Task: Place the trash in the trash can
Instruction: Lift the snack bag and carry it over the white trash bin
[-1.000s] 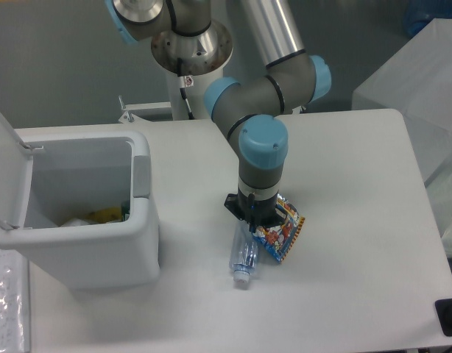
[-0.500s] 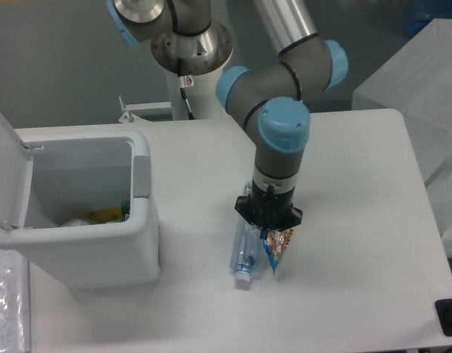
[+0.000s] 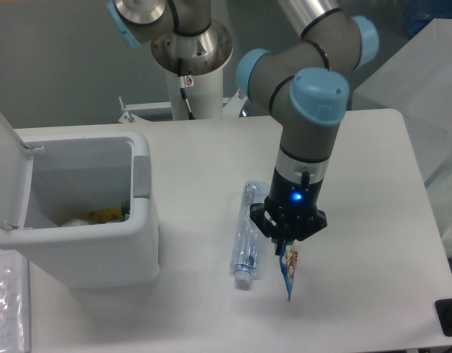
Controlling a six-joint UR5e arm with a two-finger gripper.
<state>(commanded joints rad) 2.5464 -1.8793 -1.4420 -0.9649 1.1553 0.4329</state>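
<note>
My gripper (image 3: pixel 287 246) is shut on the top edge of the blue-and-orange snack packet (image 3: pixel 289 271), which hangs edge-on below it above the table. Just left of it the slim clear plastic bottle (image 3: pixel 246 234) lies on the table, its white cap toward the front edge. The white boxy trash can (image 3: pixel 90 261) stands at the left, its lid (image 3: pixel 5 158) swung up and open. Some yellow and white scraps lie inside it.
The arm's base column (image 3: pixel 193 66) rises behind the table's far edge. A translucent plastic-covered block (image 3: pixel 425 88) stands at the right, and a small black object (image 3: pixel 448 318) sits at the front right corner. A white strip (image 3: pixel 6 301) lies at the front left.
The gripper has closed on the snack packet, lifted it off the table and carried it right and toward the front. The bottle has stayed where it lay.
</note>
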